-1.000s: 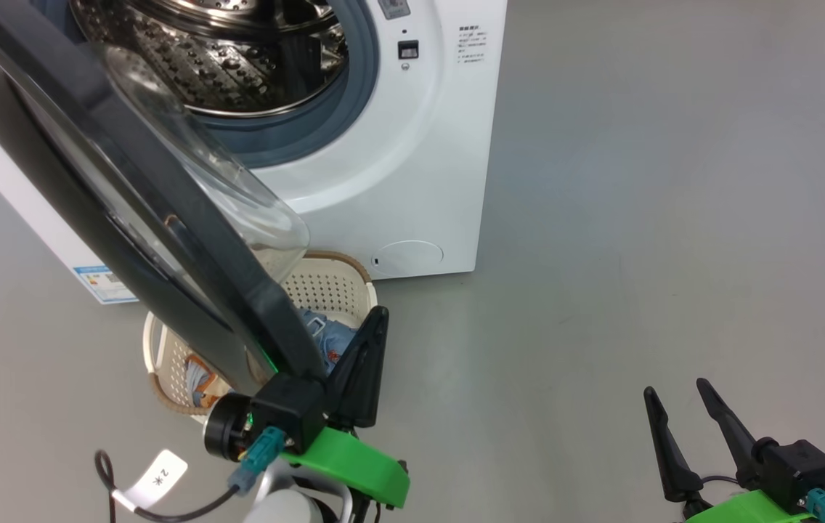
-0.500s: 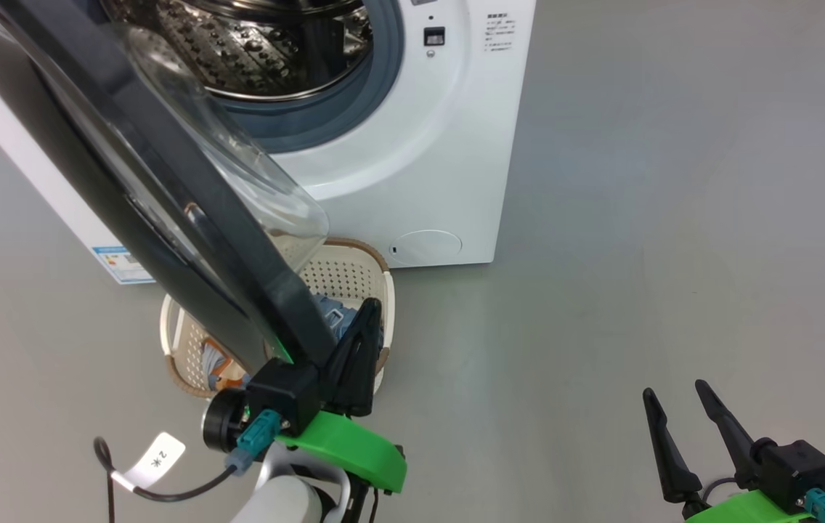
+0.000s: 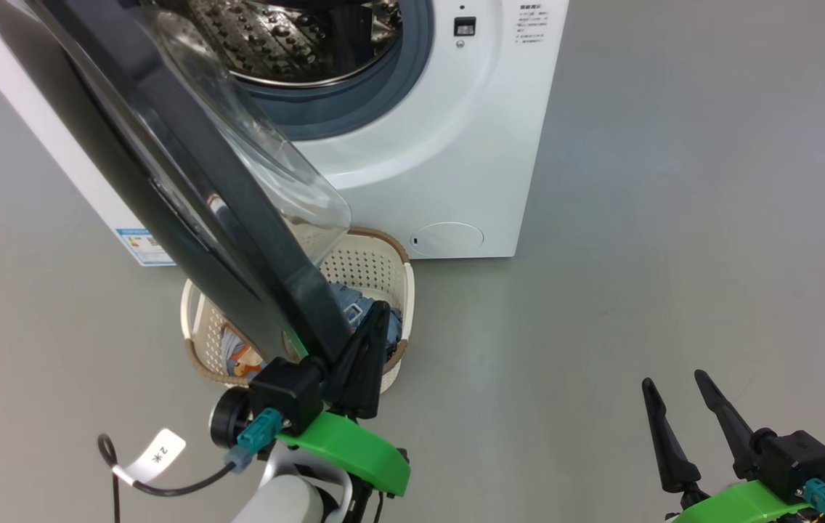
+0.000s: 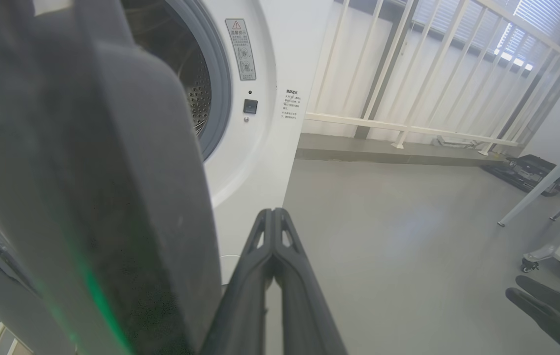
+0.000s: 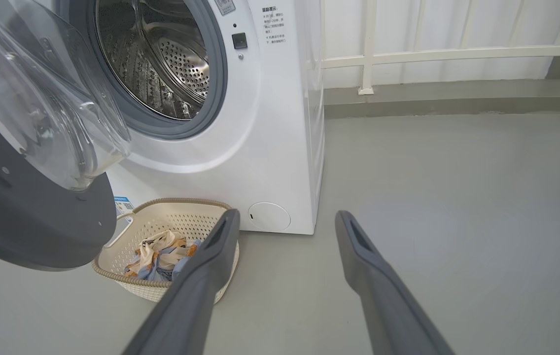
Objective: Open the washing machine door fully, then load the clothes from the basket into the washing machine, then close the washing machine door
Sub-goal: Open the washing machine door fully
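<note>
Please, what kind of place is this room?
Probably a lab or test hall, not a home: the washer stands on a bare grey floor, with a white railing behind it and white frame legs nearby.

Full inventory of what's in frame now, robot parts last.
washing machine: 1, white, ahead
washing machine door: 1, black with clear glass bowl, open, above basket
basket: 1, cream, brown rim, on floor before machine
clothes: small heap, blue and cream-orange, in basket
service flap: 1, white, machine's lower front
railing: 1, white, beyond machine
left claw: 1, dark, shut, beside door's lower rim
right claw: 1, dark, open, empty, lower right
</note>
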{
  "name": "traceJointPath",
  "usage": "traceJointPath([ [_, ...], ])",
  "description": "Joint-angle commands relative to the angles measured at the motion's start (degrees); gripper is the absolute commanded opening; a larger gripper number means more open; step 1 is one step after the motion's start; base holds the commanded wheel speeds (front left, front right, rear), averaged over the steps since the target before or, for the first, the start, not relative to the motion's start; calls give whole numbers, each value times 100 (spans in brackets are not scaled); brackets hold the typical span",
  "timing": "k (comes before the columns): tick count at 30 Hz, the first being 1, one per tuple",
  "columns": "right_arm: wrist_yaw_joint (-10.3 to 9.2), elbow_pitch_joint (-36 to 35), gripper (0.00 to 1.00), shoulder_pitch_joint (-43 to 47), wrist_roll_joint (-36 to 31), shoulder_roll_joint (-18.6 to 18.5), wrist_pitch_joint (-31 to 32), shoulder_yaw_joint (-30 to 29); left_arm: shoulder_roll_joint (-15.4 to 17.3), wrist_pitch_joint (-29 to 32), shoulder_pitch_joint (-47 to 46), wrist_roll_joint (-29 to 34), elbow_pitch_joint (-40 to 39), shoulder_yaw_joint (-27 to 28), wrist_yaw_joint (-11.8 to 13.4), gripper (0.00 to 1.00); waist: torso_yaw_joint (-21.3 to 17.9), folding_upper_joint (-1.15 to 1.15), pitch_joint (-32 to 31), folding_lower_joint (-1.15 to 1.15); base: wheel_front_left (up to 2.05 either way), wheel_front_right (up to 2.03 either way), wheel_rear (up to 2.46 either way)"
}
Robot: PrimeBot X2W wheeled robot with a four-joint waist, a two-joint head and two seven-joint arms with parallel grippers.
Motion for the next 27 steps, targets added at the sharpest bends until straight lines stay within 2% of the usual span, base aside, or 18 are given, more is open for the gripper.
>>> traceJointPath([
  [1, 55, -124, 100, -154, 97, -35, -69, 180, 53, -36, -227, -48, -97, 265, 64, 0, 29, 0, 9, 0, 0, 0, 0],
  [27, 55, -65, 100, -157, 123, -40, -69, 220, 77, -36, 61, 5, -121, 330, 53, 0, 347, 0, 5, 0, 0, 0, 0],
])
